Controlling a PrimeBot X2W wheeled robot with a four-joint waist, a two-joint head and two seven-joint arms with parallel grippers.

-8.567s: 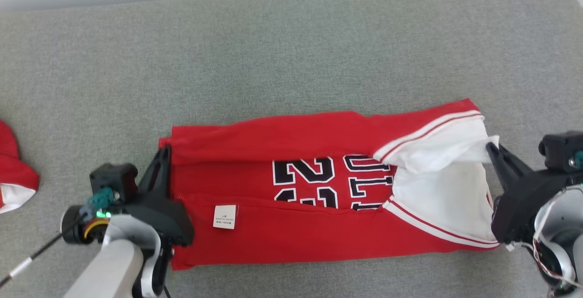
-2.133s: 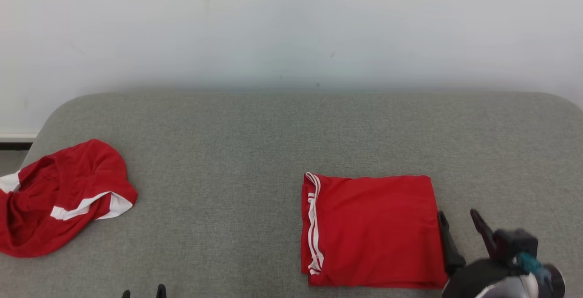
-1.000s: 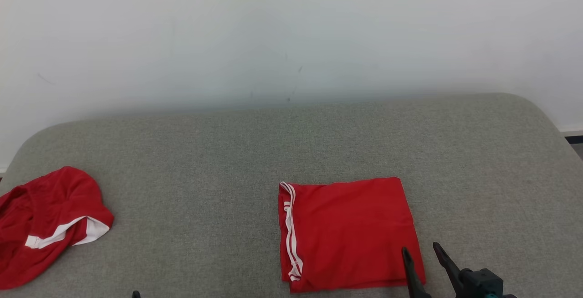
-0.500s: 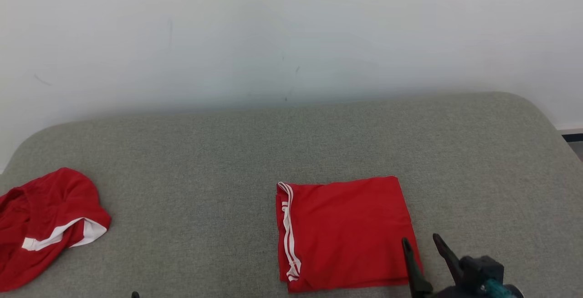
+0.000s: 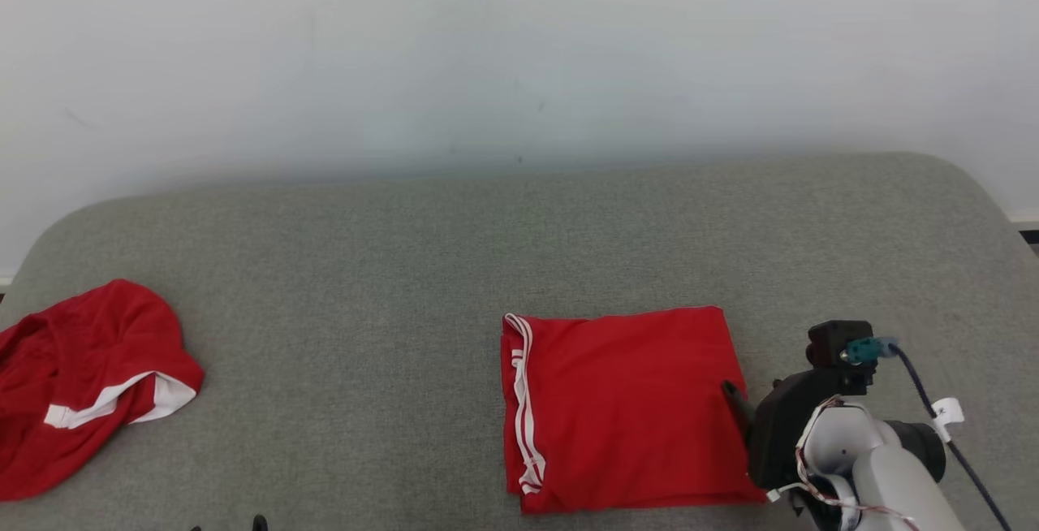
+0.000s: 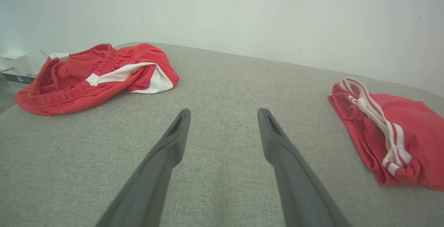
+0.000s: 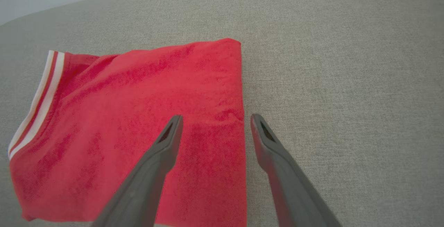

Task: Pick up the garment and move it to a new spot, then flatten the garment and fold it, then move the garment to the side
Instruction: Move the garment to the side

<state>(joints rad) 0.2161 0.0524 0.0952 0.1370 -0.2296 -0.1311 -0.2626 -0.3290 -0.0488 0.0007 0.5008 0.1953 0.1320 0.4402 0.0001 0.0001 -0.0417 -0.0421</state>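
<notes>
**A:** Start at the lower left of the head view. What's that heap?

**B:** That's a crumpled red piece [image 5: 81,385] with white trim, lying loose on the grey padded surface [image 5: 390,255]. It isn't folded, and it sits well apart from the work.

**A:** And the left gripper [image 6: 223,112]?

**B:** In its wrist view the fingers are spread wide over bare grey cloth and hold nothing. The heap is at the upper left of that frame.

**A:** Where's the garment [image 5: 625,409]?

**B:** It's in the lower middle of the head view, a little to the right. It lies flat as a neat red rectangle, with the white-striped edge on its left side. I'd say the picking up, flattening and folding are done.

**A:** So what's left?

**B:** I judge that only moving it to the side remains, since it lies near the middle of the surface. The right gripper [image 7: 215,117], at the lower right of the head view, is spread and grips nothing. In its wrist view one finger is over the cloth's right edge and the other over bare surface. I can't tell whether either finger touches the cloth.
</notes>
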